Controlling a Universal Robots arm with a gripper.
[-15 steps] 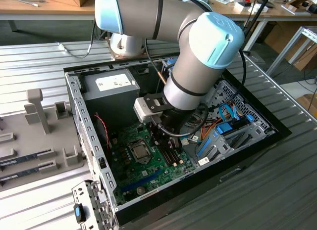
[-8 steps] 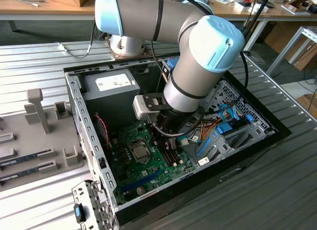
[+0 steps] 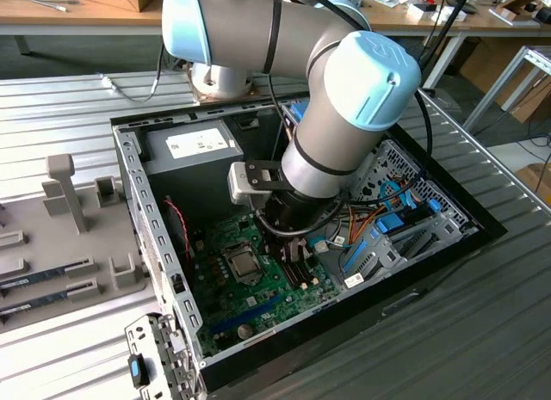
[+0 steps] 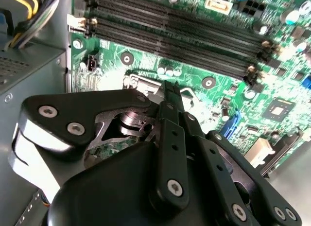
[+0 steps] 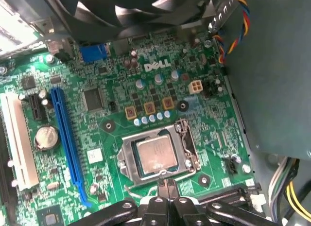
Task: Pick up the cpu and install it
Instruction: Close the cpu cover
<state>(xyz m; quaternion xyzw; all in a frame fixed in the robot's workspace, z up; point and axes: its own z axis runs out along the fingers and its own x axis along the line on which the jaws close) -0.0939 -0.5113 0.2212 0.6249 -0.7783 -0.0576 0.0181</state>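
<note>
**Fingers pinched together above the seated cpu**

My gripper (image 5: 167,187) is closed, fingertips together and empty. Just beyond them the cpu (image 5: 155,154) lies flat in its socket (image 5: 127,160) on the green motherboard (image 5: 102,138), inside the open computer case (image 3: 138,193).

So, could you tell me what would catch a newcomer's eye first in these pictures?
Probably the big grey and blue robot arm reaching down into the open computer case in the exterior view. Next, the cpu, silvery and square, sits in its socket on the green circuit board, with the shut hand just beside it in the first wrist view.
</note>
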